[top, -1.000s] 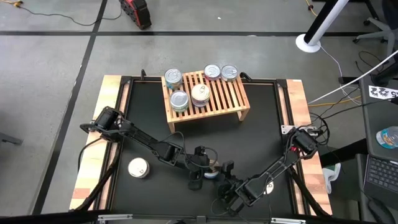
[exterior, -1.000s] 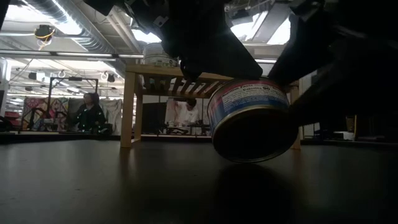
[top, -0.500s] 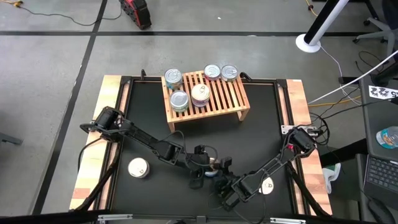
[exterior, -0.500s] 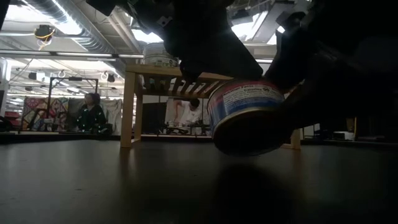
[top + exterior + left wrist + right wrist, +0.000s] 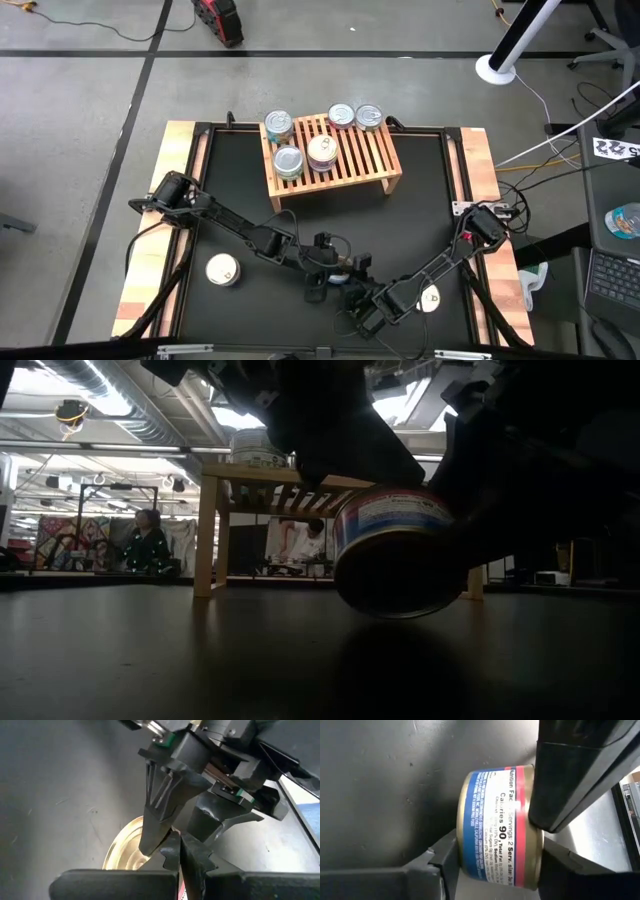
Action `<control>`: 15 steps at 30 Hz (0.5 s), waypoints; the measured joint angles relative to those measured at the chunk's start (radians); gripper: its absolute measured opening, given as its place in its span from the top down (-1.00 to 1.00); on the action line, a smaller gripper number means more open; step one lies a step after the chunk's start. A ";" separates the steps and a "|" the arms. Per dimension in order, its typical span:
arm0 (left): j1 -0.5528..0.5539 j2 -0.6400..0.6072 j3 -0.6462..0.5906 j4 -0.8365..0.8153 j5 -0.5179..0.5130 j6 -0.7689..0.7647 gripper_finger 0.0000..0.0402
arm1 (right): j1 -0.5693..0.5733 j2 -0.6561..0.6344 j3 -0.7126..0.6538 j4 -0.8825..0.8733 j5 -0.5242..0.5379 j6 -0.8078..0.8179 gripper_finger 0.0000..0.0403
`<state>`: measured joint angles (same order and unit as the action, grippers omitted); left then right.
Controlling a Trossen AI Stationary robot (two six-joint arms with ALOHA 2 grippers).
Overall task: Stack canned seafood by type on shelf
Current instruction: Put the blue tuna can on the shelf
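Two tools meeting at one can, near edge of the worktop (image 5: 420, 200).
The left tool (image 5: 327, 268), fingers closed, is touching the blue-and-red can (image 5: 500, 827); the right tool (image 5: 495, 860) is gripping the can's sides.

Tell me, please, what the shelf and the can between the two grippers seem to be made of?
The shelf looks like light unfinished wood: pale slats with gaps, on legs. The can looks like metal with a glossy printed paper or film label: a gold-toned rim shows beside blue and red bands with text. The left gripper and right gripper meet at it.
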<state>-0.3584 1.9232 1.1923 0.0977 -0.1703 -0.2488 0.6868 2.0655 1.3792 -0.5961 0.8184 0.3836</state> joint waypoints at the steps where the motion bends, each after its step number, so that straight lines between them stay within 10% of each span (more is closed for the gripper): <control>1: 0.000 0.000 0.000 -0.001 0.000 0.008 0.99 | 0.000 0.000 0.000 0.000 -0.002 0.001 0.04; 15: -0.012 -0.117 0.002 -0.059 0.021 0.154 0.63 | 0.000 -0.006 0.086 -0.147 -0.024 0.003 0.09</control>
<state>-0.3701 1.8062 1.1942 0.0391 -0.1491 -0.0948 0.6865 2.0598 1.4649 -0.7430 0.7944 0.3862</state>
